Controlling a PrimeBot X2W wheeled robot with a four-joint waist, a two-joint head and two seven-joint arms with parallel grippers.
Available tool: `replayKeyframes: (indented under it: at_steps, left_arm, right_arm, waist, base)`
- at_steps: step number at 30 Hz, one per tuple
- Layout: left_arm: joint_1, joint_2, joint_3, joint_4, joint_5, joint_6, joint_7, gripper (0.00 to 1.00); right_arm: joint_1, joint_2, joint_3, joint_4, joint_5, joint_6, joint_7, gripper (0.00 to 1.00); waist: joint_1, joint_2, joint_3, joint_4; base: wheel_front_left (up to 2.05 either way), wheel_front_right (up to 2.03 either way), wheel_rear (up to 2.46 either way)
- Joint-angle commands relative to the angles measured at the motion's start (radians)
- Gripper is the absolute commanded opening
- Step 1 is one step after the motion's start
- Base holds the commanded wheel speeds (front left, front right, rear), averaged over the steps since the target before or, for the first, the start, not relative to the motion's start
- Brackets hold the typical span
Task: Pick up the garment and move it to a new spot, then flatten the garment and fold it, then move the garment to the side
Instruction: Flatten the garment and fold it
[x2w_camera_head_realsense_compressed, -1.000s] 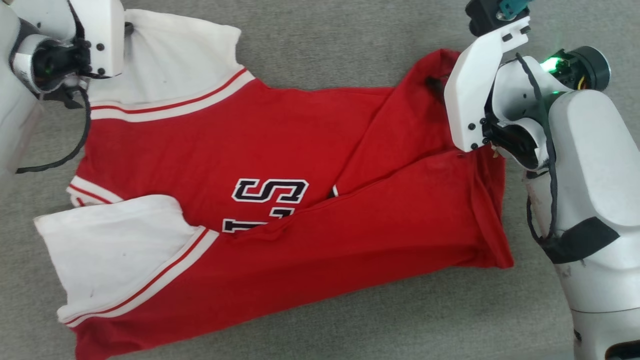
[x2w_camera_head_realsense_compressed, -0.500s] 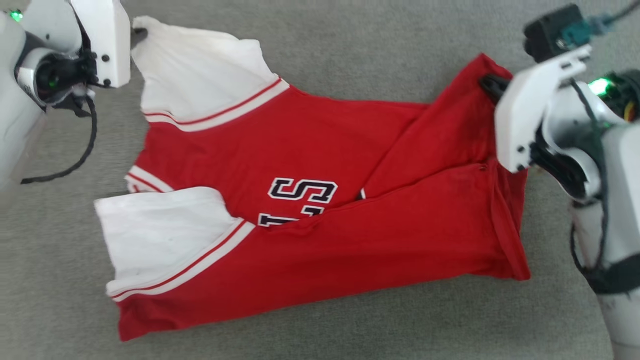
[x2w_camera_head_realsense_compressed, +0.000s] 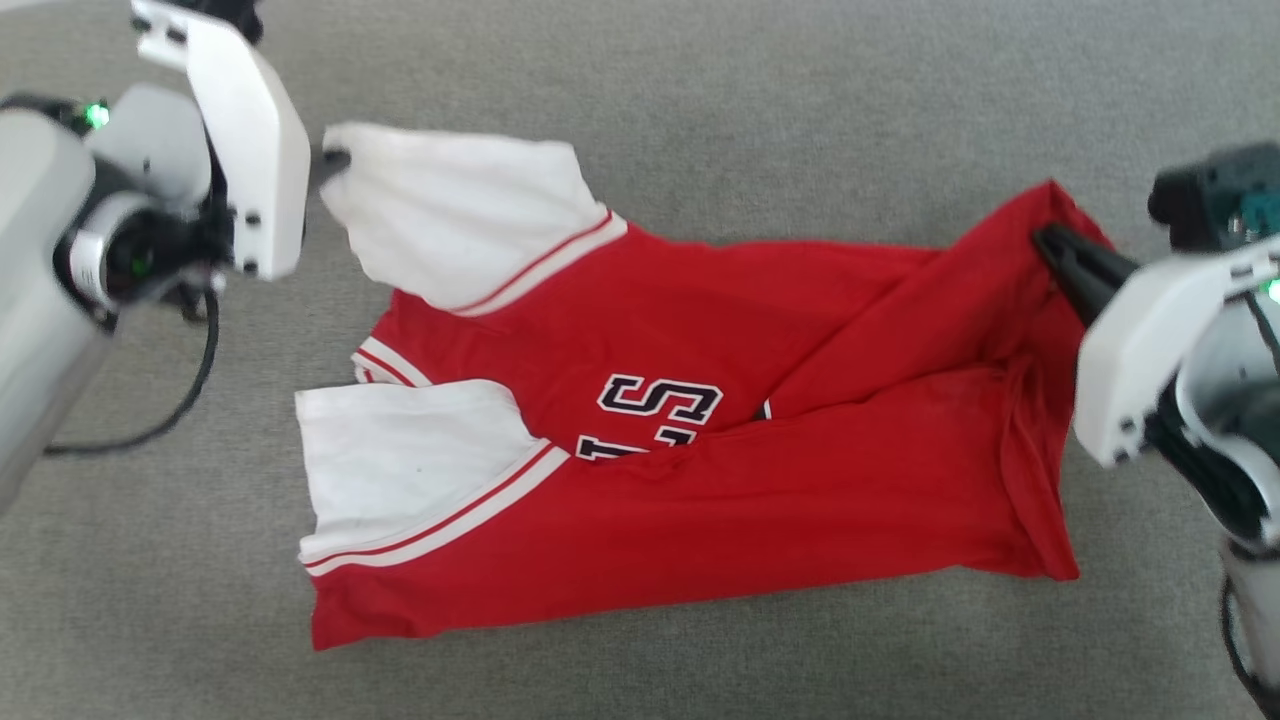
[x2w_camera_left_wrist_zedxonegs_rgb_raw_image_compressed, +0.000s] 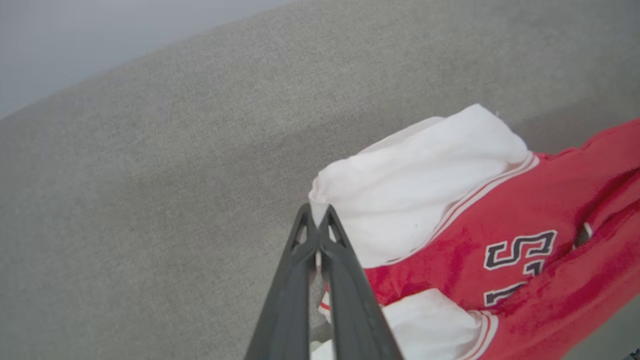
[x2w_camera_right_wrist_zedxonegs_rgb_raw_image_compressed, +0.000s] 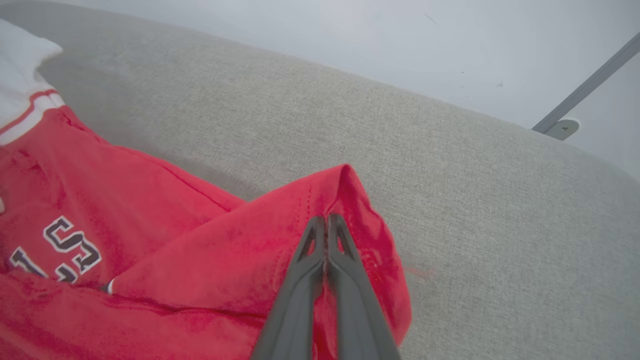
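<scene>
Shirt (x2w_camera_head_realsense_compressed: 700, 530) lay centred on grey cushion (x2w_camera_head_realsense_compressed: 800, 100), near half folded over. Left gripper (x2w_camera_head_realsense_compressed: 335, 160) pinched white sleeve corner at 10 o'clock; right gripper (x2w_camera_head_realsense_compressed: 1060, 255) pinched red hem corner at 3 o'clock. Judged: far corners held so edge lifts evenly.

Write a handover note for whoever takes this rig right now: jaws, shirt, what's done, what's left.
Left gripper: jaws shut on the shirt, at the corner of the far white sleeve.
Right gripper: jaws shut on the shirt's far red hem corner, which is lifted.
Shirt: spread sideways on the gray cushion.
Done: near long edge folded over the lettering.
Left: probably bring the held far edge over to finish the fold, then move the shirt aside.
</scene>
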Motion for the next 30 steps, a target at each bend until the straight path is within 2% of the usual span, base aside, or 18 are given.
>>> replayKeyframes:
  at_steps: [1, 3, 4, 13, 16, 20, 21, 22, 23, 25, 26, 27, 30]
  left_arm:
    - [0.031, 0.025, -0.002, -0.049, -0.018, 0.028, 0.016, 0.00]
    - [0.069, 0.067, -0.003, -0.151, -0.024, 0.072, 0.032, 0.00]
    - [0.069, 0.067, -0.003, -0.151, -0.024, 0.072, 0.032, 0.00]
    - [0.254, 0.244, -0.029, -0.569, -0.085, 0.286, 0.081, 0.00]
    - [0.309, 0.270, -0.045, -0.638, -0.099, 0.328, 0.075, 0.00]
    - [0.366, 0.269, -0.069, -0.633, -0.119, 0.350, 0.067, 0.00]
    - [0.376, 0.260, -0.070, -0.621, -0.125, 0.349, 0.061, 0.00]
    - [0.385, 0.252, -0.073, -0.606, -0.126, 0.344, 0.051, 0.00]
    - [0.393, 0.243, -0.071, -0.587, -0.132, 0.341, 0.038, 0.07]
    - [0.405, 0.232, -0.070, -0.554, -0.129, 0.326, 0.018, 0.35]
    - [0.402, 0.228, -0.065, -0.539, -0.116, 0.318, -0.004, 0.61]
    - [0.405, 0.221, -0.054, -0.524, -0.120, 0.314, -0.029, 1.00]
    - [0.421, 0.216, -0.034, -0.499, -0.116, 0.297, -0.093, 1.00]
  right_arm:
    - [0.032, -0.013, 0.000, -0.030, 0.008, 0.000, 0.001, 0.00]
    - [0.072, -0.026, -0.008, -0.071, 0.023, 0.000, 0.006, 0.00]
    - [0.072, -0.026, -0.008, -0.071, 0.023, 0.000, 0.006, 0.00]
    - [0.263, -0.072, -0.042, -0.219, 0.086, 0.000, 0.056, 0.00]
    - [0.310, -0.061, -0.051, -0.231, 0.100, 0.000, 0.061, 0.00]
    - [0.341, -0.041, -0.053, -0.188, 0.095, 0.000, 0.071, 0.00]
    - [0.342, -0.031, -0.049, -0.170, 0.095, 0.000, 0.074, 0.28]
    - [0.337, -0.025, -0.042, -0.154, 0.097, 0.000, 0.077, 0.44]
    - [0.331, -0.027, -0.035, -0.143, 0.091, 0.000, 0.079, 1.00]
    - [0.321, -0.014, -0.033, -0.125, 0.099, 0.000, 0.084, 1.00]
    - [0.317, -0.014, -0.034, -0.122, 0.097, 0.000, 0.087, 1.00]
    - [0.316, -0.010, -0.040, -0.119, 0.097, 0.000, 0.093, 1.00]
    - [0.324, 0.006, -0.073, -0.129, 0.112, 0.000, 0.119, 1.00]
  waist:
    - [0.0000, 0.0000, -0.013, 0.008]
    - [0.0000, 0.0000, -0.021, 0.011]
    - [0.0000, 0.0000, -0.021, 0.011]
    - [0.0000, 0.0000, -0.022, 0.012]
    - [0.0000, 0.0000, -0.019, 0.008]
    - [0.0000, 0.0000, -0.016, 0.001]
    - [0.0000, 0.0000, -0.015, -0.001]
    - [0.0000, 0.0000, -0.014, -0.003]
    - [0.0000, 0.0000, -0.013, -0.003]
    - [0.0000, 0.0000, -0.012, -0.005]
    - [0.0000, 0.0000, -0.011, -0.006]
    - [0.0000, 0.0000, -0.011, -0.007]
    - [0.0000, 0.0000, -0.011, -0.007]
  base:
    - [0.00, 0.00, 0.00]
    - [0.00, 0.00, 0.00]
    - [0.00, 0.00, 0.00]
    - [0.00, 0.00, 0.00]
    - [0.00, 0.00, 0.00]
    - [0.00, 0.00, 0.00]
    - [0.00, 0.00, 0.00]
    - [0.00, 0.00, 0.00]
    - [0.00, 0.00, 0.00]
    - [0.00, 0.00, 0.00]
    - [0.00, 0.00, 0.00]
    - [0.00, 0.00, 0.00]
    - [0.00, 0.00, 0.00]
